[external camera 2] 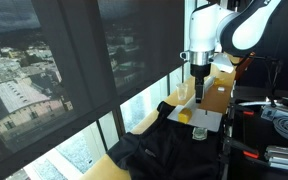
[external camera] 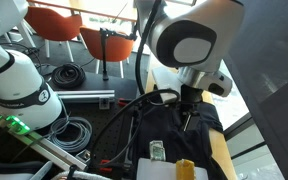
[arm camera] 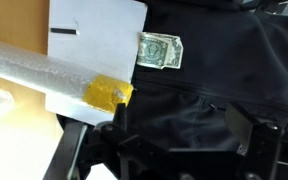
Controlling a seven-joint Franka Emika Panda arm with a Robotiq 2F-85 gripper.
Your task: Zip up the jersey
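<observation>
The black jersey (external camera 2: 162, 150) lies crumpled over the table, reaching its window-side edge. It also shows in an exterior view (external camera: 174, 135) and fills most of the wrist view (arm camera: 199, 70). A seam or zip line (arm camera: 184, 95) runs across the fabric, with a small pull-like piece (arm camera: 213, 104) on it. My gripper (arm camera: 180, 125) is open and empty, its fingers on either side of the fabric just below that line. In both exterior views the gripper (external camera: 188, 115) (external camera 2: 199, 97) points down over the jersey.
A white sheet (arm camera: 94, 45) with a dollar bill (arm camera: 160, 49) lies partly on the jersey, beside a yellow object (arm camera: 108, 94) and a clear wrapped roll (arm camera: 34, 68). Black coiled cables (external camera: 69, 130) lie on the black tabletop. A window (external camera 2: 74, 70) borders the table.
</observation>
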